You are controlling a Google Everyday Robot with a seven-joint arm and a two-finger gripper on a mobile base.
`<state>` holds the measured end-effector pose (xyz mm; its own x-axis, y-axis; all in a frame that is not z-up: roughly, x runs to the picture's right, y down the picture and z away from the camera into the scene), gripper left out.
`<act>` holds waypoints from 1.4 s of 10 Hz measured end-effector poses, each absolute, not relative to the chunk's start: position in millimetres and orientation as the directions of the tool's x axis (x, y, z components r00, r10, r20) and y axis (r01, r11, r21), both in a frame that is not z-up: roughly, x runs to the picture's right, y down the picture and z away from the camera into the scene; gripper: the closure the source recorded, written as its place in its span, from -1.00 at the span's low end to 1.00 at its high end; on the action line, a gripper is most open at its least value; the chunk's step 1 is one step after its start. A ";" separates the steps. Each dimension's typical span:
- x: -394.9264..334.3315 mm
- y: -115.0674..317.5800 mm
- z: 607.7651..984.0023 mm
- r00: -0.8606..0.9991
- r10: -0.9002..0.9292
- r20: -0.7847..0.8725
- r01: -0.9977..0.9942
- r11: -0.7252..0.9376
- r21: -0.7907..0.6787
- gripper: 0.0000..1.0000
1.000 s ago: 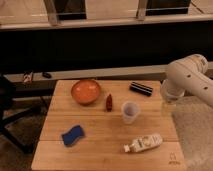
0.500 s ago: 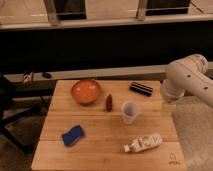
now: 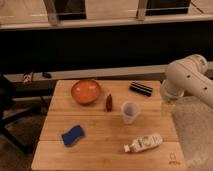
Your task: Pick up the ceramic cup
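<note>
The ceramic cup (image 3: pixel 129 112) is small, pale and handleless. It stands upright on the wooden table (image 3: pixel 100 150), right of centre. My white arm (image 3: pixel 187 77) bends in from the right, past the table's right edge. My gripper (image 3: pixel 168 104) hangs below the arm's joint at the table's right edge, to the right of the cup and apart from it. It holds nothing that I can see.
An orange bowl (image 3: pixel 85 91) sits at the back left, with a small red-brown bottle (image 3: pixel 109 102) beside it. A black bar (image 3: pixel 141 88) lies at the back right. A blue sponge (image 3: pixel 73 135) lies front left and a white bottle (image 3: pixel 143 143) lies on its side front right.
</note>
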<state>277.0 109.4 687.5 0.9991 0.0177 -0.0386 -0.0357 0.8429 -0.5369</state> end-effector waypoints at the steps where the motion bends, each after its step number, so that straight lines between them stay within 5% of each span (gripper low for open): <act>1: 266.5 110.2 690.7 1.000 0.012 -0.024 -0.023 0.844 -0.536 -0.60; 14: 227.4 139.4 718.8 0.990 -0.100 0.100 0.138 0.834 -0.535 -0.60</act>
<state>227.4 139.4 718.8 0.9900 -0.0999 0.0995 0.1379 0.8336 -0.5349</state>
